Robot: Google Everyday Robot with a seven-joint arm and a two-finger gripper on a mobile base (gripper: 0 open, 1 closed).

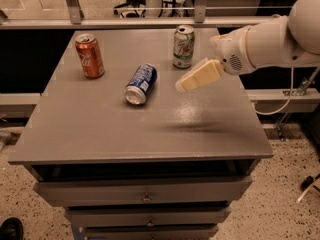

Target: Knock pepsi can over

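Observation:
The dark blue pepsi can [141, 84] lies on its side near the middle of the grey cabinet top [100, 129], its silver end facing the front. My gripper [182, 85] hangs above the top to the right of the can, clear of it, in front of the white and green can. Nothing is in it.
An orange-red cola can [90, 55] stands upright at the back left. A white and green can [183, 46] stands upright at the back middle. My white arm [270, 39] reaches in from the right. The cabinet has drawers below its front edge.

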